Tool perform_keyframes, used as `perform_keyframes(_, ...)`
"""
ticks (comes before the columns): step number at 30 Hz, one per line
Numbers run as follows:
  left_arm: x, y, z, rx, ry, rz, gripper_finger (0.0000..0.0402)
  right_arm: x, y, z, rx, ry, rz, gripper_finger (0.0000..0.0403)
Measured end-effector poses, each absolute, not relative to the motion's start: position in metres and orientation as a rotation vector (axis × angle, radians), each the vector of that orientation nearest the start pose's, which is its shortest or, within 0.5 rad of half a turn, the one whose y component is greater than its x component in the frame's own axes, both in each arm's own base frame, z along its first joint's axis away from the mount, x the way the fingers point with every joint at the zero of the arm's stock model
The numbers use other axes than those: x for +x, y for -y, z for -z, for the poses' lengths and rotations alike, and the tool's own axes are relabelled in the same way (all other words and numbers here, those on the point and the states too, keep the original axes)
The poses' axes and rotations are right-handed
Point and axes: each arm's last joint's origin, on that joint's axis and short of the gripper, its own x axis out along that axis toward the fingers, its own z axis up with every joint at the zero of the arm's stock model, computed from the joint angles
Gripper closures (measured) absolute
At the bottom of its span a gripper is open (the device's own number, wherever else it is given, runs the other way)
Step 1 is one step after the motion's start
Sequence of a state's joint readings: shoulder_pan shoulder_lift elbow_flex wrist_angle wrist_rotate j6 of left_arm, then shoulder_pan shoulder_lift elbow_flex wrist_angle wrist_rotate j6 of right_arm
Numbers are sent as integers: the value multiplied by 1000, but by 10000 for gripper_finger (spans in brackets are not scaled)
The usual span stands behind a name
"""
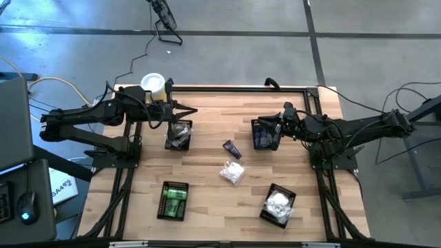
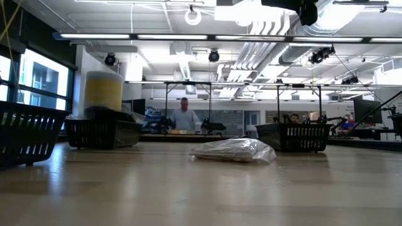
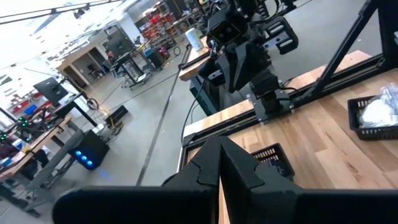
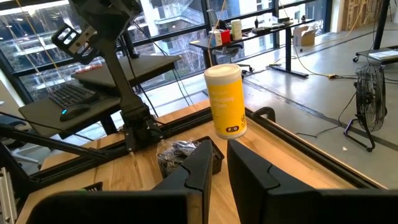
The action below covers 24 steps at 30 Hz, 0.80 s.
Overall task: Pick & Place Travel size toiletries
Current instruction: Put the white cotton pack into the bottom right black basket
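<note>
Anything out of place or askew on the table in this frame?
Two toiletries lie loose on the bare wood, outside the four baskets: a dark blue tube and a silvery-clear packet, mid-table. The front-right basket sits skewed to the table edge. Nothing looks spilled or damaged.
</note>
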<state>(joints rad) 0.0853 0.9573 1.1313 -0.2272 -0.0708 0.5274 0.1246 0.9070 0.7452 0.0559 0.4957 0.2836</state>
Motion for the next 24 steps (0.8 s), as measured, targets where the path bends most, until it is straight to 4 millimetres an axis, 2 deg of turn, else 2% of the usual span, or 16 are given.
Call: perform_keyframes(24,194,-20,-416,537,-102,-166,401,202,-11,-321,248,-48,382,361)
